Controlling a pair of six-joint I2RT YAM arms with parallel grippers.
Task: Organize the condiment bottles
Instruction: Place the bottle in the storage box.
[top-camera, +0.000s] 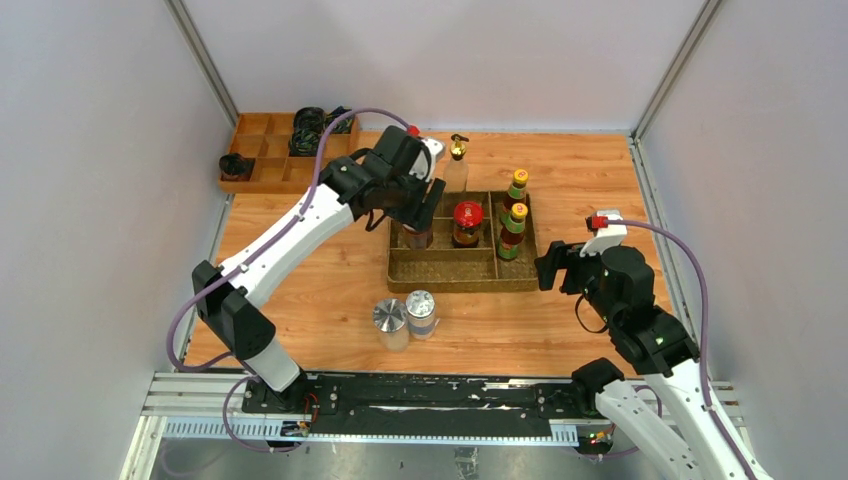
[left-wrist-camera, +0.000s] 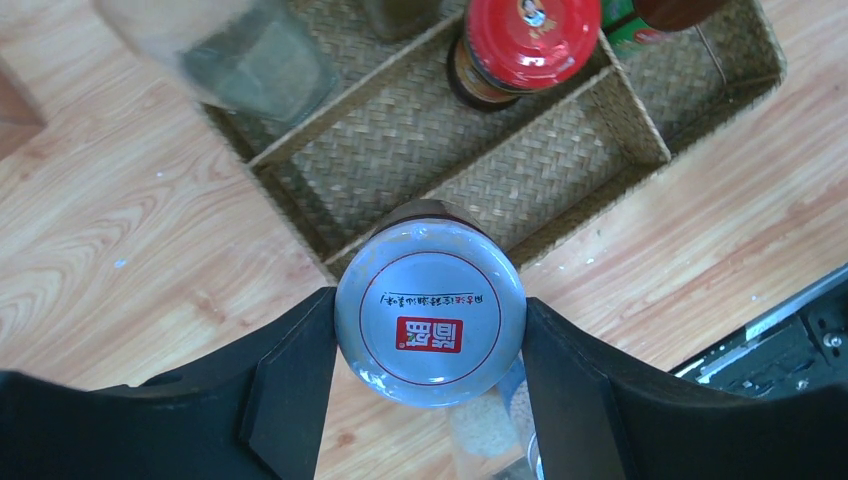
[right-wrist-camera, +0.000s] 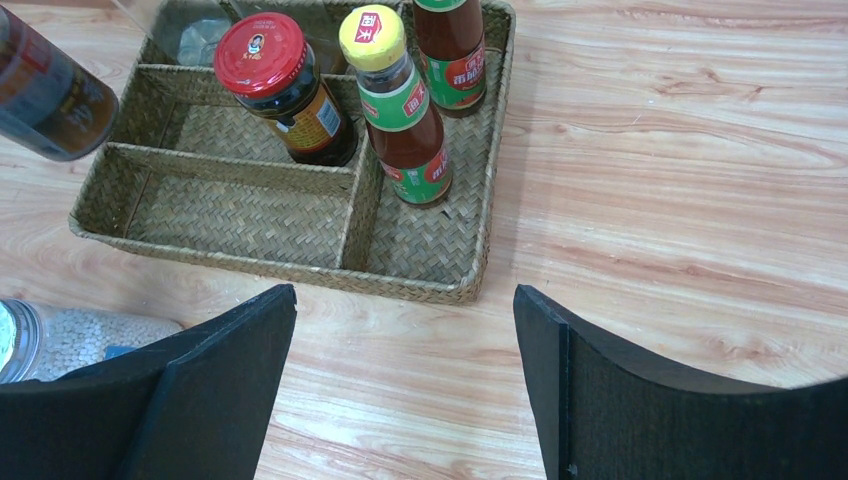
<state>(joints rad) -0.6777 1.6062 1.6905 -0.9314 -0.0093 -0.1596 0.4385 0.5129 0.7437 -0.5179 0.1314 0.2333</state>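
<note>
1. The left gripper (left-wrist-camera: 430, 335) pinches a brown glass jar with a white lid (left-wrist-camera: 430, 290) over the left end of a woven straw compartment tray (top-camera: 440, 275) at mid-table
2. In the tray stand a dark red-lidded jar (top-camera: 467, 222) and, along its right side, a far green-necked yellow-capped sauce bottle (top-camera: 517, 185) and a near one (top-camera: 513, 228)
3. A clear gold-spouted bottle (top-camera: 457, 165) stands at the tray's far edge
4. Two silver-lidded glass shakers (top-camera: 390, 322) (top-camera: 421, 312) stand side by side towards the near edge
5. The right gripper (right-wrist-camera: 405, 385), fingers spread and empty, hangs right of the tray
</note>
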